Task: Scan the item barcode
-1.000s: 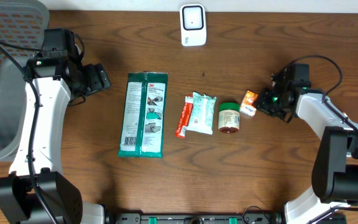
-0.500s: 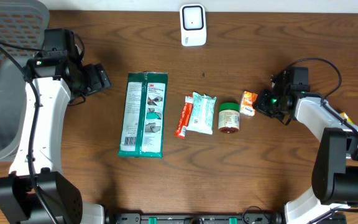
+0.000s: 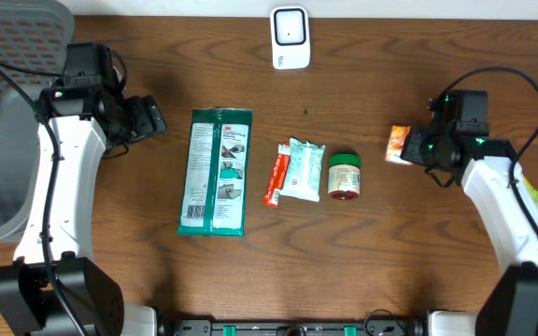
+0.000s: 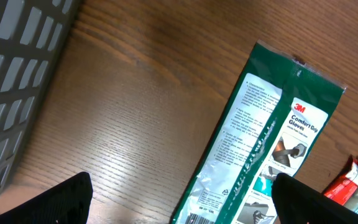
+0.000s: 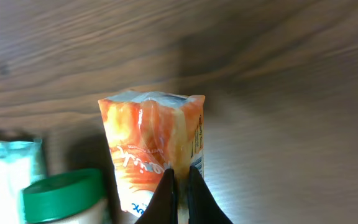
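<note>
My right pincer (image 3: 417, 149) pinches the orange packet (image 3: 399, 145); my left pincer (image 3: 154, 119) stands spread and holds nothing.

From my right wrist I see both fingertips pressed together on the near edge of the orange packet (image 5: 154, 152), which casts a shadow on the brown table (image 3: 418, 252) and looks to be clear of it. Overhead, the packet sits right of the green-lidded jar (image 3: 345, 175) and apart from it, with the white scanner (image 3: 290, 37) well away at the far edge. Left of the jar lie a teal packet (image 3: 304, 169), a red stick (image 3: 275, 177) and the long green glove pack (image 3: 216, 172). My left pincer hangs between that pack and the grey mesh basket (image 3: 7, 121), touching neither.
</note>
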You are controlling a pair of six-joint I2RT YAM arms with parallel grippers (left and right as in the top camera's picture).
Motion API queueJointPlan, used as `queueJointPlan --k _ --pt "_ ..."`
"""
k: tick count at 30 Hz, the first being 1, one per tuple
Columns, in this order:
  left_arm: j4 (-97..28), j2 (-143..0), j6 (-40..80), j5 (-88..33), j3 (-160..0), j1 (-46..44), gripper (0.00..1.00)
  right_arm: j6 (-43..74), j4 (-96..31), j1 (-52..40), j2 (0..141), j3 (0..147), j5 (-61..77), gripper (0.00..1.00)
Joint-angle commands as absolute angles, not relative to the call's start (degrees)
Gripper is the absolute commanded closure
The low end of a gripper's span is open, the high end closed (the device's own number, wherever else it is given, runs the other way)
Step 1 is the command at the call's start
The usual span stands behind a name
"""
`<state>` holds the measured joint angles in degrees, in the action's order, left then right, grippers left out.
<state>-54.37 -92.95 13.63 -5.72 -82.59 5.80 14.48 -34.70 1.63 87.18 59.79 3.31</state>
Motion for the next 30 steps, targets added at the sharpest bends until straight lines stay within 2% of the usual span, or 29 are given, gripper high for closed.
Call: queueJointPlan --k 1,11,16,27,30 --pt "-54.6 -93.2 13.3 -5.8 -82.7 6.1 0.08 11.9 -36.8 -2.9 87.3 60.2 -15.2 0.99" --pt "-54.6 -93.2 13.3 -5.8 -82.7 6.1 0.08 11.6 -36.6 -19.3 95.5 60.2 -43.6 0.99" --pt "-54.6 -93.2 13.3 -5.8 -82.7 6.1 0.08 9.7 -36.6 -25.3 101.3 60.2 -52.6 0.99" --pt "-54.5 -93.2 13.3 -5.8 -82.7 6.1 0.08 9.8 -34.6 -28.9 106.5 60.2 -52.8 0.99" --pt "-54.6 -93.2 13.3 -5.8 -82.7 6.1 0.08 9.8 -34.5 -29.1 106.5 60.2 -48.9 0.93"
